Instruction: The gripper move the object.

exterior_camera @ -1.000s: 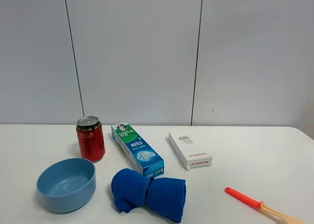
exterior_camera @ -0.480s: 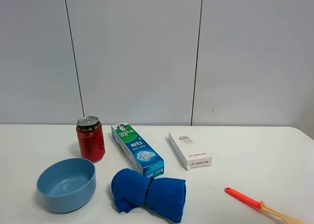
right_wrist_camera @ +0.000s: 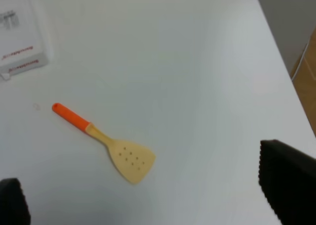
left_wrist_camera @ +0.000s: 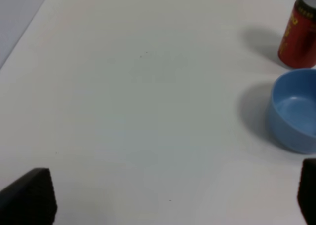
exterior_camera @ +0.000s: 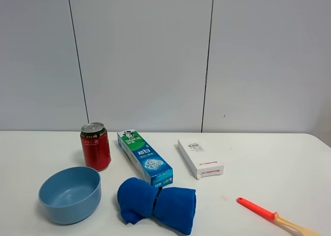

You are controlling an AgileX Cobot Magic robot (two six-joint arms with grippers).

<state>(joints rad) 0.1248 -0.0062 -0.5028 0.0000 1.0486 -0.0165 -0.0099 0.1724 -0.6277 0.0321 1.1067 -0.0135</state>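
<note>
The light-blue bowl point(exterior_camera: 70, 194) stands upright and empty on the white table at the front left, in front of the red can point(exterior_camera: 95, 146). It also shows in the left wrist view point(left_wrist_camera: 295, 110), off to one side of my left gripper point(left_wrist_camera: 168, 200) and apart from it. The left gripper is open and empty above bare table; only its dark fingertips point(left_wrist_camera: 29, 198) show. My right gripper point(right_wrist_camera: 148, 195) is open and empty, far from the bowl, above the table near a spatula point(right_wrist_camera: 106, 145). Neither gripper shows in the exterior view.
A green toothpaste box point(exterior_camera: 145, 157) lies beside the can. A dark blue rolled cloth point(exterior_camera: 156, 204) lies right of the bowl. A white box point(exterior_camera: 200, 158) lies mid-table, and the orange-handled wooden spatula point(exterior_camera: 274, 217) at the front right. The table's right edge point(right_wrist_camera: 276, 52) is near.
</note>
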